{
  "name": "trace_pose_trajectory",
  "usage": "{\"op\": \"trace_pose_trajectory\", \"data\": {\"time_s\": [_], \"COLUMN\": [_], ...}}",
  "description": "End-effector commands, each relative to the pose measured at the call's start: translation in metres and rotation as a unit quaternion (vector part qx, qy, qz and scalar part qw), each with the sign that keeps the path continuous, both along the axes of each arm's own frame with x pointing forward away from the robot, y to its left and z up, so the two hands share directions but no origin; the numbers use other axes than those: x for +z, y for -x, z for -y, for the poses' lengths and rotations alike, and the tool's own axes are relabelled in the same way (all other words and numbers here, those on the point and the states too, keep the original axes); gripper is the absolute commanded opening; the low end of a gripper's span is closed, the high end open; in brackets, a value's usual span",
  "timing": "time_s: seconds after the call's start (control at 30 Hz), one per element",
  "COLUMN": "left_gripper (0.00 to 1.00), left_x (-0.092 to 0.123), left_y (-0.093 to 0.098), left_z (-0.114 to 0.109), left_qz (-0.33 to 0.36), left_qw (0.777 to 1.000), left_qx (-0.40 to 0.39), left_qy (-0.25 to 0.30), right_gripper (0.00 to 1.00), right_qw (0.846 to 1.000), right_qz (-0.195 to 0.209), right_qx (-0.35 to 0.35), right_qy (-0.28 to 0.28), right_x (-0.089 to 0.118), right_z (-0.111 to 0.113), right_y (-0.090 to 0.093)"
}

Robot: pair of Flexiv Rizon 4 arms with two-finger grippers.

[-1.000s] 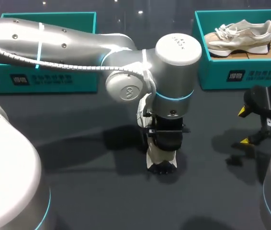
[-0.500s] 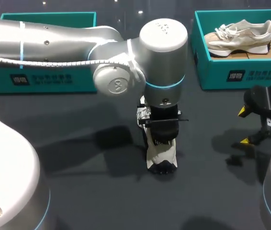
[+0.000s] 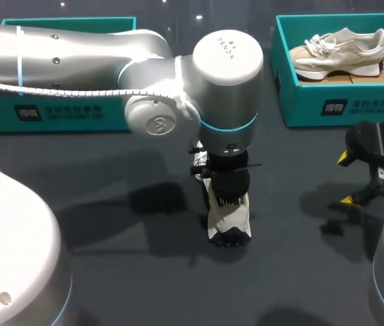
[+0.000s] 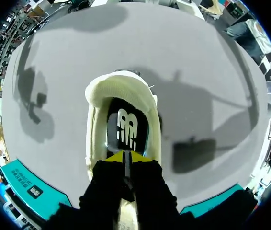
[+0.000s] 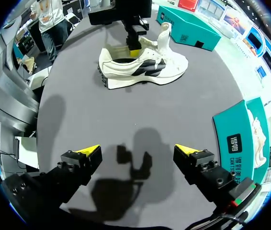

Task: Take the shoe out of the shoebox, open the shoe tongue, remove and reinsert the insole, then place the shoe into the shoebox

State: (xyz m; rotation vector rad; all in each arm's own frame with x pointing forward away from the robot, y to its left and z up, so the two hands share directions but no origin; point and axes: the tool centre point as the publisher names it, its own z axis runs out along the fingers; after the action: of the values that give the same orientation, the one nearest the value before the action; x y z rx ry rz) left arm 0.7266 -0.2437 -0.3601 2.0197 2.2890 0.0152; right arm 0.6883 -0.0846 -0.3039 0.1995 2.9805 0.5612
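While the right gripper (image 5: 138,152) hangs well above the table (image 3: 110,272) with its yellow tips spread wide and nothing between them, the left gripper (image 4: 126,155) reaches straight down into the mouth of the shoe (image 5: 145,69). Its two tips are pressed together above the insole (image 4: 126,127); whether they pinch anything I cannot tell.

The shoe stands upright on its sole near the table's middle, between the two teal shoeboxes and well apart from both. It is a cream-white runner with black stripes along its side, a dark treaded outsole and a thick padded collar. The insole is black with a white logo mark. The tongue (image 5: 165,31) stands up, pulled clear of the opening.

A second, beige shoe (image 3: 341,49) lies on its side in the right shoebox (image 3: 300,102).
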Motion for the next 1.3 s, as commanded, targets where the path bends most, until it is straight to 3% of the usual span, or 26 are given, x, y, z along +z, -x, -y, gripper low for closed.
{"op": "trace_pose_trajectory", "data": {"time_s": [0.03,0.07,0.17,0.2,0.57,1.3], "left_gripper": [0.47,0.54,0.95,1.0,1.0,1.0], "left_x": [-0.006,-0.007,-0.007,-0.007,0.005,0.042], "left_y": [-0.007,-0.01,-0.015,-0.015,-0.011,-0.056], "left_z": [0.009,0.009,0.008,0.008,0.007,-0.005], "left_qz": [0.001,0.0,-0.005,-0.006,-0.007,-0.049], "left_qw": [1.0,1.0,1.0,1.0,1.0,0.999], "left_qx": [0.009,0.011,0.017,0.018,0.002,-0.01], "left_qy": [-0.015,-0.016,-0.021,-0.023,-0.026,-0.014], "right_gripper": [1.0,1.0,1.0,1.0,1.0,1.0], "right_qw": [1.0,1.0,1.0,1.0,1.0,1.0], "right_qz": [0.001,0.001,0.001,0.001,0.001,0.001], "right_qx": [-0.001,-0.001,-0.001,-0.001,-0.001,-0.001], "right_qy": [0.001,0.001,0.001,0.001,0.001,0.001], "right_x": [0.0,0.0,0.0,0.0,0.0,0.0], "right_z": [0.0,0.0,0.0,0.0,0.0,0.0], "right_y": [0.002,0.002,0.002,0.002,0.002,0.002]}}
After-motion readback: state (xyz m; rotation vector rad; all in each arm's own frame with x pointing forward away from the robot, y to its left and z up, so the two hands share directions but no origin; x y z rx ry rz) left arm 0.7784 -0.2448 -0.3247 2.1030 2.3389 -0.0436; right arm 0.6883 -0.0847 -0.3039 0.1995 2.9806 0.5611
